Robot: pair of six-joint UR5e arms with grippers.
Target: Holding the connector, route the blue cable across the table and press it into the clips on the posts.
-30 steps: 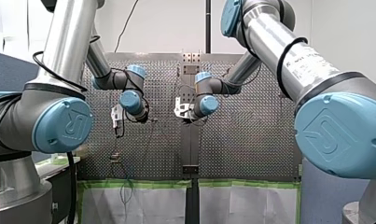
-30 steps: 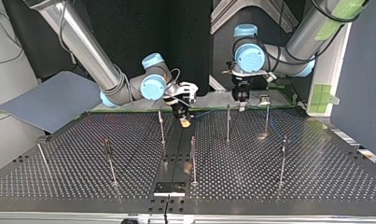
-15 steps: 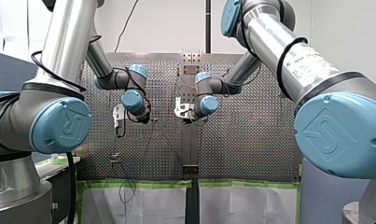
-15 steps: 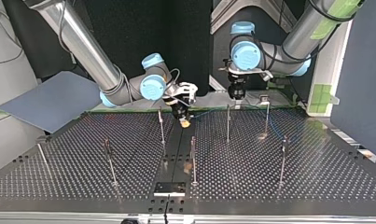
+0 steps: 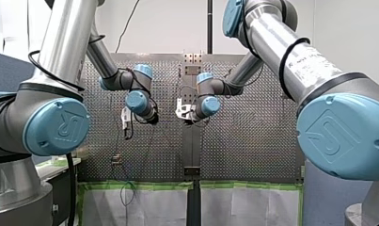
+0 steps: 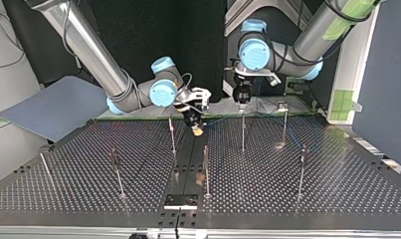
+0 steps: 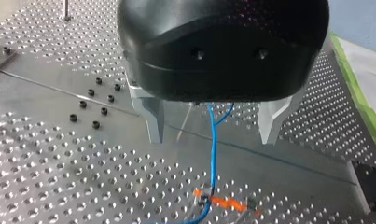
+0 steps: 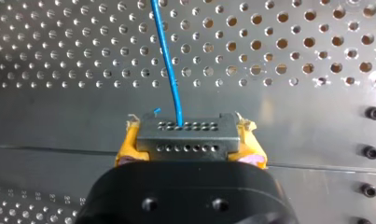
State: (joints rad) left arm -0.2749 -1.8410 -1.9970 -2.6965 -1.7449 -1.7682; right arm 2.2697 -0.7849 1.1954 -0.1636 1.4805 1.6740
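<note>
The right pincer is clamped on the grey connector, yellow pads either side of it, while the blue cable from that connector runs untouched between the left pincer's wide-spread fingers.

- Your perforated table carries thin upright posts, spread across it.
- A dark plate sits mid-edge, nearest the top view's camera.
</note>
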